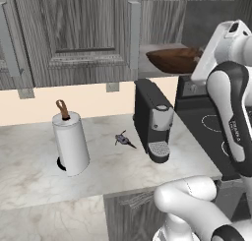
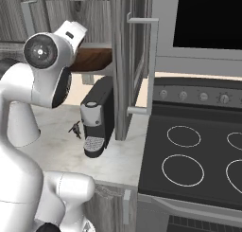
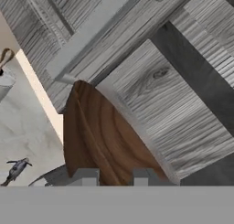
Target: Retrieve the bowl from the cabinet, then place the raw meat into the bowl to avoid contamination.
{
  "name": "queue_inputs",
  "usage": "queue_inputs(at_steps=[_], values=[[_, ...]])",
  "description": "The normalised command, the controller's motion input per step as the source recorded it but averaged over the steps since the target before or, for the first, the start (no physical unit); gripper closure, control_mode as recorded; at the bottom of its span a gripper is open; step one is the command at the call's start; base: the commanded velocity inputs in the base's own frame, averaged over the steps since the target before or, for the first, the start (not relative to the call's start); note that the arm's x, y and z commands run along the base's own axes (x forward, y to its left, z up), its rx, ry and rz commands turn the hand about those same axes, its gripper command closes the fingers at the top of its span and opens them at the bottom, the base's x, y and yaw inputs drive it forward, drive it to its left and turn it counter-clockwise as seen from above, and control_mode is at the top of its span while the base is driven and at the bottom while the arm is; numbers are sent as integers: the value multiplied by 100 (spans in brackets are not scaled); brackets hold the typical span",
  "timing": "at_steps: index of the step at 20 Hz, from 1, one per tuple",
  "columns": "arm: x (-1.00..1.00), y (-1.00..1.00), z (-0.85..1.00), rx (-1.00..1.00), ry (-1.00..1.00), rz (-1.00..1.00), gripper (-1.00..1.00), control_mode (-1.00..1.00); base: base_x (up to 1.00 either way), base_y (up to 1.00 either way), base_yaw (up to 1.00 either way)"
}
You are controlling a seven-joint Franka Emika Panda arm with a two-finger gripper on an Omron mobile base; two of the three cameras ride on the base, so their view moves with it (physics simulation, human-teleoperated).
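The dark-brown wooden bowl [image 1: 173, 59] [image 2: 94, 58] [image 3: 100, 141] sits at the front of the open cabinet's [image 1: 83, 33] inner shelf, above the coffee machine. My gripper [image 3: 115, 175] is at the bowl's right rim, shut on it, with the wood between the two fingertips [image 3: 85, 175]. In the base views my white hand covers the grip point. The raw meat [image 1: 124, 140] [image 2: 75, 129] [image 3: 17, 168], a tiny dark lump, lies on the marble counter left of the coffee machine. The cabinet's right door [image 2: 124, 65] stands swung open toward me.
A black coffee machine [image 1: 152, 118] [image 2: 97, 118] stands under the bowl. A white paper-towel roll [image 1: 71, 142] stands left of the meat. The black stove [image 2: 198, 155] lies to the right, behind the open door's bar handle [image 2: 152, 65].
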Motion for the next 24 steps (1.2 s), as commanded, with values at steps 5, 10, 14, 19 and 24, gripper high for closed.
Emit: queue_inputs(at_steps=[5,10,14,19,24], values=[[-54,23,0,-2,4,2,100,-100,0,0,0],[-55,18,0,-2,4,3,100,-100,0,0,0],[-59,12,-4,-1,7,3,100,-100,0,0,0],[-59,14,-13,0,9,4,100,-100,0,0,0],[-47,24,-28,0,10,7,100,-100,0,0,0]])
